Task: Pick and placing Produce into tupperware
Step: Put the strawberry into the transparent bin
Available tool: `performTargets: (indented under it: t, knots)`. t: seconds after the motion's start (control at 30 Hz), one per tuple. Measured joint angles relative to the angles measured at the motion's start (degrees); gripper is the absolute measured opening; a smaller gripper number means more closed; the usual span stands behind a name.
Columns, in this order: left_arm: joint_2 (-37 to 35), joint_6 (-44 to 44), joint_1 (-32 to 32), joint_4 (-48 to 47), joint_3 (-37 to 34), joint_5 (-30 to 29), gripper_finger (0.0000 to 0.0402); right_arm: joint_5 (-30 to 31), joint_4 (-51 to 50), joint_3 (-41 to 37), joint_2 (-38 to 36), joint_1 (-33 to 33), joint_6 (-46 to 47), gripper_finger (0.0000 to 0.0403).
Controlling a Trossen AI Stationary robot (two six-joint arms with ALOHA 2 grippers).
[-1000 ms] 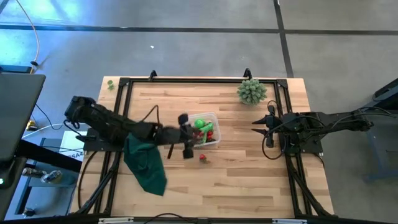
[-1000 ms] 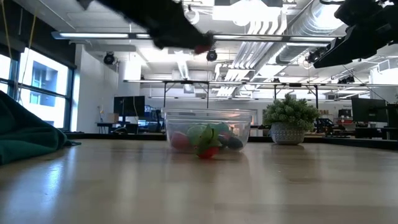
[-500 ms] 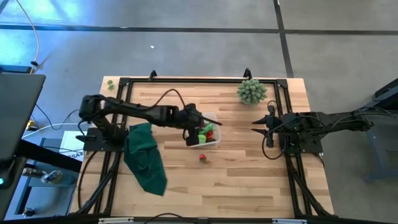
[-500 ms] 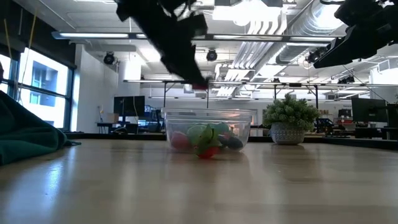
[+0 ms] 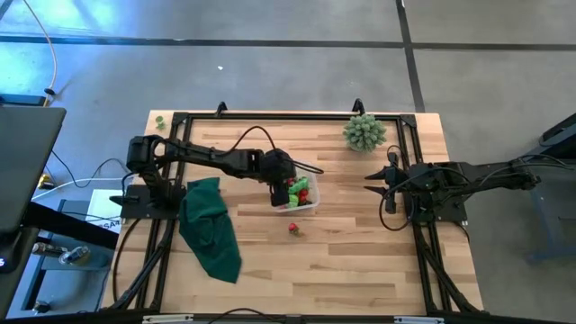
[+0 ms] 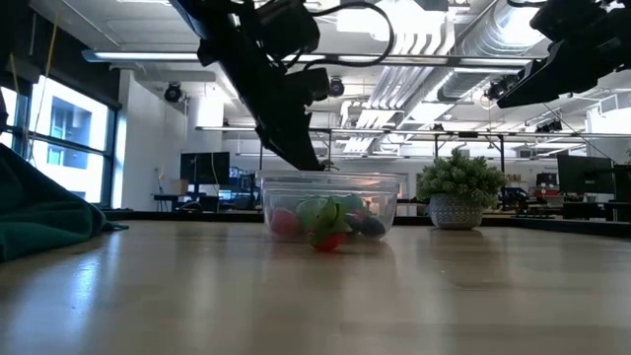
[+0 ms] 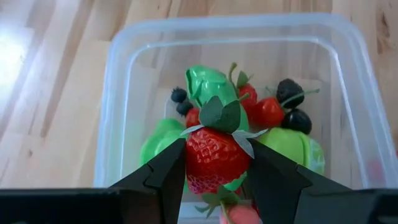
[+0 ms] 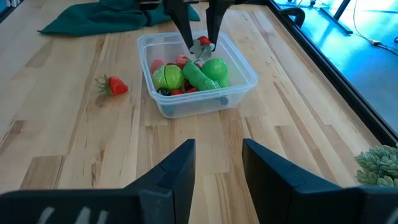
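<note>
— Wooden table point(image 5: 360, 261): why does the left gripper point(image 7: 214, 163) hang over the tupperware point(image 5: 304, 206)?
— Its fingers pinch a strawberry point(image 7: 214, 155), above the produce point(image 8: 189, 74) inside, probably for dropping. Right gripper point(image 8: 214, 163) waits at the right, fingers apart, empty.

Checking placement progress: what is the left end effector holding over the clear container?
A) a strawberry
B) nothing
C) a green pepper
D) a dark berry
A: in the left wrist view, the left end effector grips a red strawberry above the tupperware.
</note>
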Motion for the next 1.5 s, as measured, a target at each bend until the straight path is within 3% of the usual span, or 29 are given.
performTargets:
  t: [0.9, 1.27, 1.5]
  knots:
    - [-0.01, -2.91, 0.0, -0.31, 0.02, -0.02, 0.0153, -0.02, 0.0, 0.0, 0.0, 0.01, 0.0, 0.0123]
    - [-0.01, -0.81, -0.04, -1.13, 0.02, -0.21, 0.0245, -0.02, 0.0, 0.01, 0.0, 0.0, 0.0, 0.0123]
    - [-3.58, 0.09, -0.04, 1.43, 0.02, 0.26, 0.0259, -0.01, -0.01, 0.01, -0.02, 0.01, 0.0, 0.0123]
